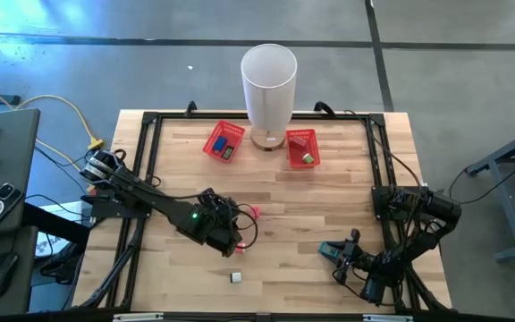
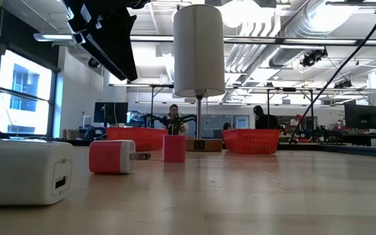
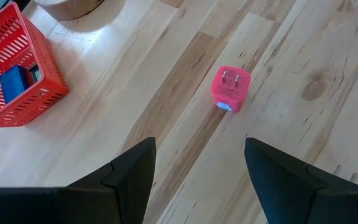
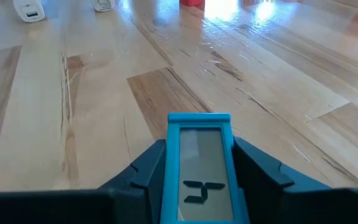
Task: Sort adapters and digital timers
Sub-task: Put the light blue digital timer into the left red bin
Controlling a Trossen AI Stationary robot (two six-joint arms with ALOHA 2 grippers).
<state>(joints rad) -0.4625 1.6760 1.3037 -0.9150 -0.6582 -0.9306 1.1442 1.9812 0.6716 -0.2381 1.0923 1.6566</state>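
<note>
A pink plug adapter (image 3: 230,89) lies on the wood, prongs up, just ahead of my left gripper (image 3: 197,168), which hovers open above the table's middle (image 1: 226,234). In the low view the pink adapter (image 2: 113,156) is beside a white adapter (image 2: 25,171); that white adapter (image 1: 236,277) sits near the table's near edge. My right gripper (image 1: 342,257) at the near right is shut on a teal digital timer (image 4: 199,162). My right gripper pinches the teal timer by its two long side edges (image 4: 166,155), one dark finger (image 4: 260,171) on each side. The display faces the wrist camera, and the timer's top end points forward past the fingertips. The fingers lie low and nearly level over the table.
Two red baskets stand at the far edge either side of a white lamp (image 1: 269,80): the left basket (image 1: 224,140) holds a blue item, the right basket (image 1: 301,148) a green one. Another small pink item (image 2: 173,148) stands mid-table. Bare wood lies between the arms.
</note>
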